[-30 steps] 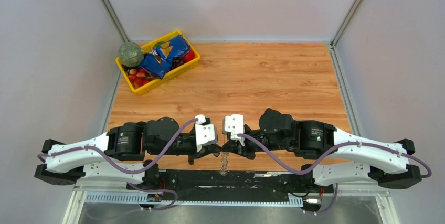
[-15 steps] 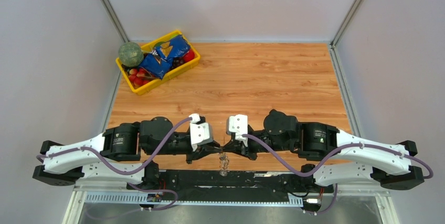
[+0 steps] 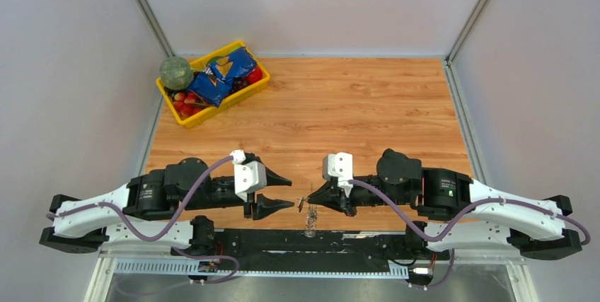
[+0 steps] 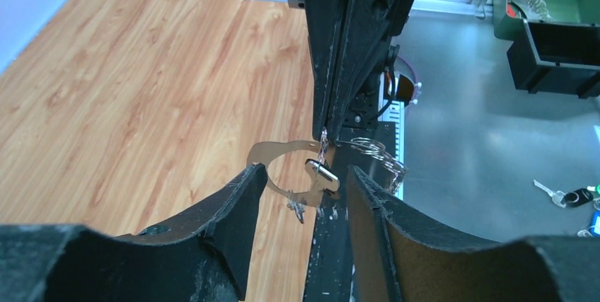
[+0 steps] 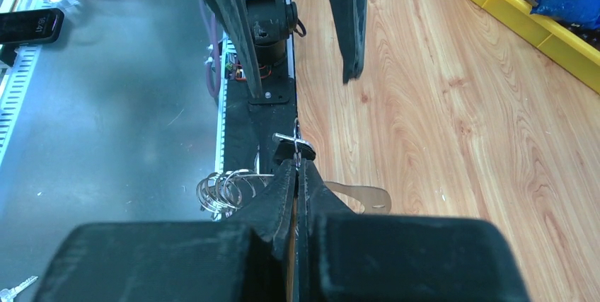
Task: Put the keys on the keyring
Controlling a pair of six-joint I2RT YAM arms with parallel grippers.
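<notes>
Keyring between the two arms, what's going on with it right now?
The right gripper is shut on the keyring and holds it up over the near edge of the table, with a small key hanging from it. The left gripper is open, faces the ring from the left and holds nothing.

The top view looks steeply down from high above and behind the arm bases, taking in the whole bench [image 3: 368,104] from afar. The left wrist camera rides close behind the left end effector [image 4: 306,175], looking along its fingers [image 4: 212,231] at the right end effector [image 4: 327,126]. The right wrist camera faces back the opposite way. All three share the gap between both end effectors, where the keyring [image 4: 279,145] hangs.
</notes>
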